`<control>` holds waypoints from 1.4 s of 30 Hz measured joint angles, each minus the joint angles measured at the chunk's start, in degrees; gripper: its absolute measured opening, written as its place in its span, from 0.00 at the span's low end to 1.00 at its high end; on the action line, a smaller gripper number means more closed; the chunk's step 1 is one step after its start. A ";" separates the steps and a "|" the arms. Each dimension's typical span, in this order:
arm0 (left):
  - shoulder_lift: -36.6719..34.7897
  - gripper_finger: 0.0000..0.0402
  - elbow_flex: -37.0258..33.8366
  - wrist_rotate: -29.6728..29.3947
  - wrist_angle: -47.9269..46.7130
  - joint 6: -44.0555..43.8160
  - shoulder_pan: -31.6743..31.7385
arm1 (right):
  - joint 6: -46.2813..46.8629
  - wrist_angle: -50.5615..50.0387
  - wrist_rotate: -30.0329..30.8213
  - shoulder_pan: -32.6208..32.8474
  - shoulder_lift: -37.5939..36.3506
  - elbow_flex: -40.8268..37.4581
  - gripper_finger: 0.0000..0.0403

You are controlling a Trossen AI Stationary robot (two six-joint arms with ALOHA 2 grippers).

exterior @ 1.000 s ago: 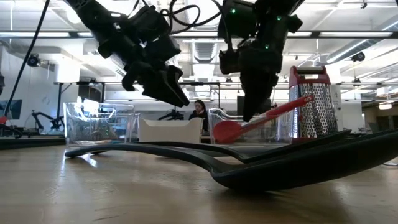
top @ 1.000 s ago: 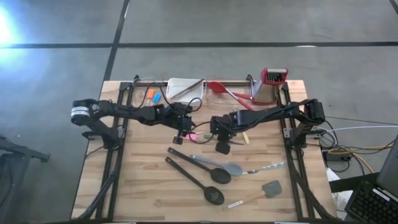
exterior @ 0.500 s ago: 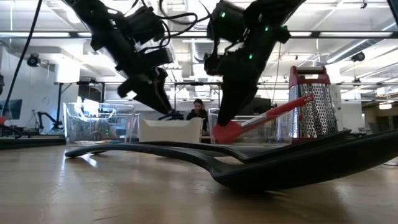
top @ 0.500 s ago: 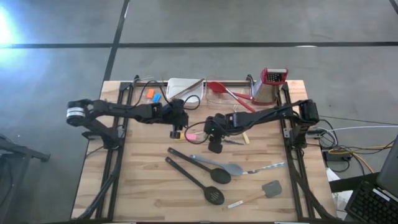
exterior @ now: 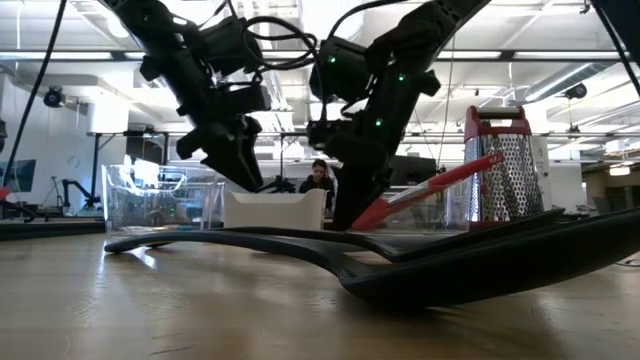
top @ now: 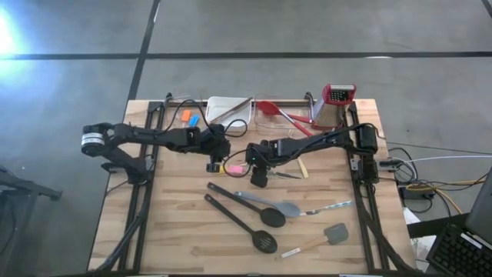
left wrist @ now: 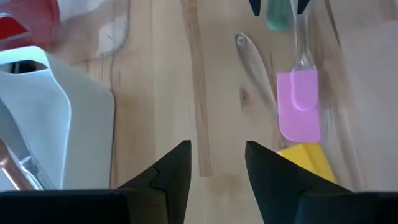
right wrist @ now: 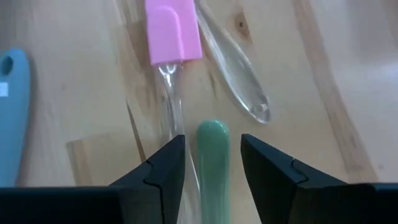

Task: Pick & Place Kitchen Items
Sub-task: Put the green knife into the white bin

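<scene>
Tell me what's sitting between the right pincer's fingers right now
In the right wrist view, the right pincer stands open around a green handle end. A clear handle runs alongside up to the pink spatula head.

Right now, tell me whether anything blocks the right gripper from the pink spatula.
Nothing visible does. The right gripper stands open over the pink spatula, its clear handle and another utensil's green end between the fingers. Another clear handle lies beside it.

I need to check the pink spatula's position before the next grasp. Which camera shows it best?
The right wrist view: the pink spatula lies unobstructed beyond the open right gripper. The left wrist view shows it too; the high view only a speck; low view, none.
</scene>
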 joint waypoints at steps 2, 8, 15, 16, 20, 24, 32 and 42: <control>0.00 0.39 -0.48 0.02 -0.01 -0.05 -0.02 | -0.16 -0.03 -0.01 0.00 1.19 0.90 0.38; -0.02 0.39 -1.50 0.03 -0.01 -0.69 -0.04 | -0.35 -1.56 -0.03 -0.30 3.20 2.55 0.35; -0.02 0.39 -1.66 0.07 0.02 -0.87 -0.04 | -0.35 -2.80 0.50 -0.52 3.30 2.79 0.30; -0.02 0.39 -1.66 0.09 0.02 -0.88 -0.04 | -0.30 -3.29 0.65 -0.58 3.31 2.67 0.29; -0.02 0.39 -1.66 0.17 0.02 -0.87 -0.06 | -0.15 -3.18 0.62 -1.14 3.39 2.44 0.27; -0.02 0.39 -1.67 0.19 0.02 -0.87 -0.06 | -0.11 -3.03 0.42 -1.55 3.39 2.27 0.24; -0.02 0.39 -1.67 0.17 -0.01 -1.16 -0.06 | 0.22 -2.92 0.21 -1.92 3.36 2.03 0.17; -2.24 0.38 -1.81 0.11 -1.15 -2.60 0.38 | 1.62 -2.99 -0.86 -1.95 3.30 2.01 0.16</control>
